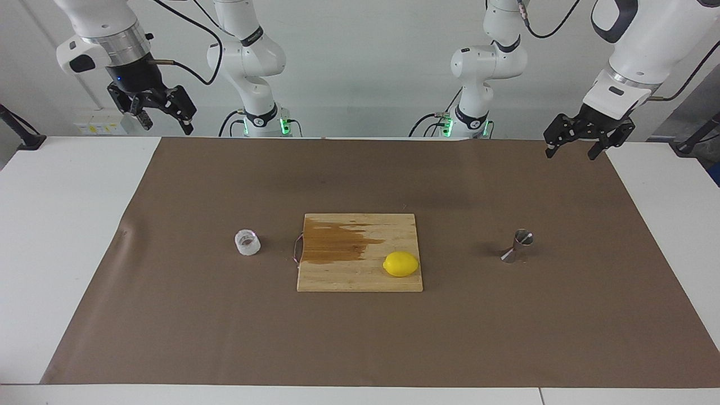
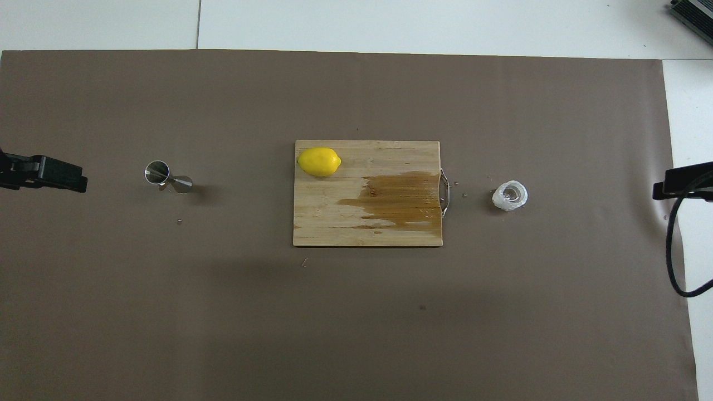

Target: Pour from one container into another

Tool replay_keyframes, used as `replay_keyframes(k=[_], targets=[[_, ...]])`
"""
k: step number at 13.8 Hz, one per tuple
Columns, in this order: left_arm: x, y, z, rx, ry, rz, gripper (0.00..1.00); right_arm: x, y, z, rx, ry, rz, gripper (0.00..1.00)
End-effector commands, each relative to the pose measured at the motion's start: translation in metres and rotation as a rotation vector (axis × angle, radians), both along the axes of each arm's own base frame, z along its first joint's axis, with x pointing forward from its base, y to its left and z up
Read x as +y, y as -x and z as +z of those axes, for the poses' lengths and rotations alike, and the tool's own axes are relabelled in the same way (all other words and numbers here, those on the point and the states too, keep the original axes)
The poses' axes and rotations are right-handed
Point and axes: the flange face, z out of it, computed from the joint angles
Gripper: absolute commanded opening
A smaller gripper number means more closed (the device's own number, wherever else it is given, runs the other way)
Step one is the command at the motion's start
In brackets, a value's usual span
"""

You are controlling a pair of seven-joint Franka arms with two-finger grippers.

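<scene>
I am looking at a white tabletop point(image 1: 67, 225) that is carrying a wide brown mat point(image 1: 360, 337); above the mat, a plain pale wall point(image 1: 365, 67) is catching even light.

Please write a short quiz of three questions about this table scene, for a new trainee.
1. True or false: the lemon lies on the cutting board.
2. Which thing stands toward the left arm's end of the table: A) the glass cup, B) the jigger, C) the lemon?
3. Fill in: the left gripper and the right gripper both hang up in the air with jaws ____.

Key: 1 true; 2 B; 3 open.
</scene>
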Motion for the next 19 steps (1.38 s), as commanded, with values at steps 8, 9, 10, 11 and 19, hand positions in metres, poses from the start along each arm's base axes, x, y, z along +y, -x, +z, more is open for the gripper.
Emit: replay_keyframes(k=[8,9,10,11,19], targets=[[0.008,0.005,-0.001,0.016,-0.012,0.012,1.00,-0.003,0.004,0.004,0.004,-0.011,0.010,1.00],[0.008,0.005,-0.001,0.016,-0.012,0.012,1.00,-0.003,0.004,0.004,0.004,-0.011,0.010,1.00],[0.007,0.005,-0.001,0.016,-0.012,0.009,1.00,-0.003,0.004,0.004,0.004,-0.011,0.011,1.00],[0.006,0.005,-0.001,0.016,-0.012,0.008,1.00,-0.003,0.004,0.004,0.004,-0.011,0.011,1.00],[-0.002,0.004,0.000,0.007,-0.005,-0.004,1.00,-0.003,0.004,0.004,0.004,-0.011,0.011,1.00]])
